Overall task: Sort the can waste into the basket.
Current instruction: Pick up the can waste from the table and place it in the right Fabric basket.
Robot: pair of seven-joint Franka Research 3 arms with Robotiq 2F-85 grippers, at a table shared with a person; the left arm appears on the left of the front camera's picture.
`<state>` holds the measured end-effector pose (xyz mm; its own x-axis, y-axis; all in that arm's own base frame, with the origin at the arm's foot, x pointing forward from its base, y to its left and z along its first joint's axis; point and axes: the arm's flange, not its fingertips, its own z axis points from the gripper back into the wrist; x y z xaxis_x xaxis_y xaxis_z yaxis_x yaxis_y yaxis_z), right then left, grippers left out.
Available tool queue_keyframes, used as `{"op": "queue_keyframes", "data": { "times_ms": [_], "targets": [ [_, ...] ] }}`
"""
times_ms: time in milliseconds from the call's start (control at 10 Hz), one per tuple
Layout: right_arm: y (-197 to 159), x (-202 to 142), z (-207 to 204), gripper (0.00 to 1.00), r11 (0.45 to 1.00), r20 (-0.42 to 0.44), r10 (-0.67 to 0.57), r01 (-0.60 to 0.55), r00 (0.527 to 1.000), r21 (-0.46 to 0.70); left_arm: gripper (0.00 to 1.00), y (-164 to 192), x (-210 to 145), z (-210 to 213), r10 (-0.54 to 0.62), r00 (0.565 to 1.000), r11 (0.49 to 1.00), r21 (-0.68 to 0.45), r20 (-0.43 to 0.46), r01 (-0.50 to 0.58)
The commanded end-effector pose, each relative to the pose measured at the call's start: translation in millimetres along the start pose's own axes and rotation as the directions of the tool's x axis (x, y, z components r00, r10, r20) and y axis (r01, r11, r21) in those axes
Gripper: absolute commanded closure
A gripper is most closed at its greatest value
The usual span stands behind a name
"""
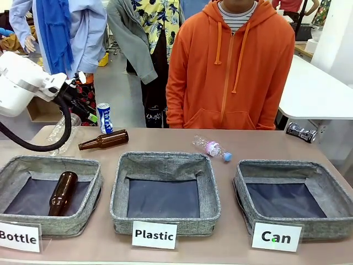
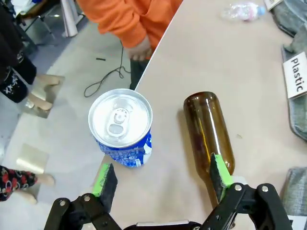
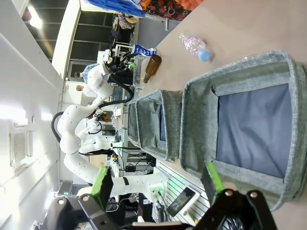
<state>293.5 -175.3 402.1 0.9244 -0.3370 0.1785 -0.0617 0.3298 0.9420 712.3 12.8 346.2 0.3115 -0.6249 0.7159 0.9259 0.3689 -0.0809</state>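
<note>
Three white signs stand along the lower edge of the front view, each before a square grey fabric basket. The "Bottle" sign (image 1: 19,237) is cut off at the left edge, the "Plastic" sign (image 1: 154,235) is in the middle, and the "Can" sign (image 1: 276,237) is at lower right.

The Bottle basket (image 1: 33,162) holds one brown glass bottle (image 1: 62,192) lying down. The Plastic basket (image 1: 165,158) and the Can basket (image 1: 287,165) show bare dark bottoms.

At upper left, a blue-and-white metal can (image 1: 104,117) stands upright near the far edge of the tan surface (image 1: 248,143); its print reads "SWEAT". Just beside it lies a second brown glass bottle (image 1: 105,140). A clear plastic bottle with pink label and blue cap (image 1: 211,147) lies near the centre.

A small dark crumpled object (image 1: 300,132) at the right edge, perhaps a can, is hard to make out.

The left hand (image 2: 162,175) hovers spread and empty, with the can just past one finger and the bottle's neck under the other. The right hand (image 3: 157,177) is spread and empty by the Can basket.
</note>
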Motion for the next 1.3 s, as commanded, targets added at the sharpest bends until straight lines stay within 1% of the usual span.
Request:
{"op": "queue_keyframes", "data": {
  "times_ms": [0,200,700,1000,1200],
  "targets": [
    [1,3,0,0.0,0.999,0.013,0.027,-0.028,1.0,0.021,0.0,8,4,-8,-0.017,0.998,0.999,0.03,0.06,0.015],
    [1,3,0,0.0,0.999,0.013,0.027,-0.028,1.0,0.021,0.0,16,3,-20,-0.016,0.996,0.999,0.035,0.084,0.014],
    [1,3,0,0.0,0.999,0.013,0.027,-0.028,1.0,0.021,0.0,32,7,-38,0.033,0.998,0.998,0.059,0.059,-0.036],
    [1,3,0,0.0,0.999,0.013,0.027,-0.028,1.0,0.021,0.0,44,9,-50,0.055,0.993,0.994,0.089,0.105,-0.064],
    [1,3,0,0.0,0.999,0.013,0.027,-0.028,1.0,0.021,0.0,47,10,-60,0.07,0.991,0.995,0.066,0.11,-0.078]
  ]
}}
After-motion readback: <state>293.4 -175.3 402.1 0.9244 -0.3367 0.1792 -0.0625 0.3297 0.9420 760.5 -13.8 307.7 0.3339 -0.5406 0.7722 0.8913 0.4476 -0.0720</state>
